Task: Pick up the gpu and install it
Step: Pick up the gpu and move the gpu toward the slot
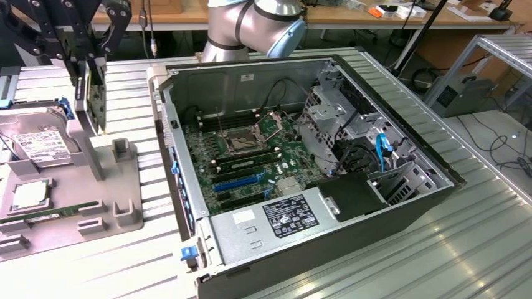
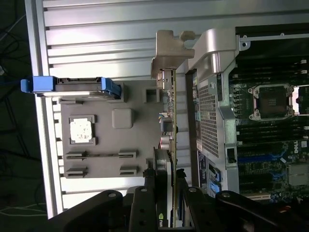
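At the exterior view's left you have the silver hard drive point(image 1: 35, 148) standing on edge in the grey holder tray point(image 1: 91, 221) on the ribbed metal desk point(image 1: 465, 249). A square processor chip point(image 1: 29, 196) sits in its own pocket just in front of the drive. In the wrist view the same drive point(image 2: 70, 87) shows blue rails along its side.

Next along, your gripper point(image 1: 91, 57) hangs from above over the tray's side nearest the case. Its jaws are closed on the gpu point(image 1: 96, 99). The card hangs upright and edge-on below them, black face showing, and it is outside the computer. You cannot tell from here whether its lower edge touches the tray.

The wrist view confirms the hold. The gripper point(image 2: 166, 181) pinches the thin card point(image 2: 170, 121) from both faces. The card's metal bracket point(image 2: 169, 53) points away from the jaws, and the card runs alongside the case's outer wall.

Further right, the open computer case point(image 1: 415, 187) lies on its side with the motherboard point(image 1: 249, 140) exposed. A blue expansion slot point(image 1: 237, 182) shows on the board, and nothing is seated in it. The power supply point(image 1: 283, 218) fills the near corner, and the arm's grey body point(image 1: 249, 25) rises behind the case.
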You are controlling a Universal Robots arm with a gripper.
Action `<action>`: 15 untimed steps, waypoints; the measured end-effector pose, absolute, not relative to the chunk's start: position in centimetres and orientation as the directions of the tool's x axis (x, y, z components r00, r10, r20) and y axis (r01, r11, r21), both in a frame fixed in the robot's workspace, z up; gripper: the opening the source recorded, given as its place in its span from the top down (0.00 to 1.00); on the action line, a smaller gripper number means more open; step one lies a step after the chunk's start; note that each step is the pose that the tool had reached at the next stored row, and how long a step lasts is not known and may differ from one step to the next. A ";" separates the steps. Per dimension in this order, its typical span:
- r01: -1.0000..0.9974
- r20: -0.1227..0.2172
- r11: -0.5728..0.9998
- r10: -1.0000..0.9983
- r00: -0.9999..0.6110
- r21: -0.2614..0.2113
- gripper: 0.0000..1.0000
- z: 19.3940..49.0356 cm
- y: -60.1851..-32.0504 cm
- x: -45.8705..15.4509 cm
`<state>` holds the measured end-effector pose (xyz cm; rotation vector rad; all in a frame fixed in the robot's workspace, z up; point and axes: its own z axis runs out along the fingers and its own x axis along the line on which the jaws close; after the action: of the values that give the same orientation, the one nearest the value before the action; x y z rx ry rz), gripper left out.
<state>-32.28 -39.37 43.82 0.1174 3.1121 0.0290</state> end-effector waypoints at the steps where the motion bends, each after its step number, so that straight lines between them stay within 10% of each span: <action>1: 0.075 -0.026 0.997 0.076 -0.997 0.020 0.73 43.8 -39.4 -32.3; 15: 0.075 -0.026 0.997 0.076 -0.997 0.020 0.73 43.8 -39.4 -31.0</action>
<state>-31.04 -39.37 43.83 0.1175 3.1122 0.0289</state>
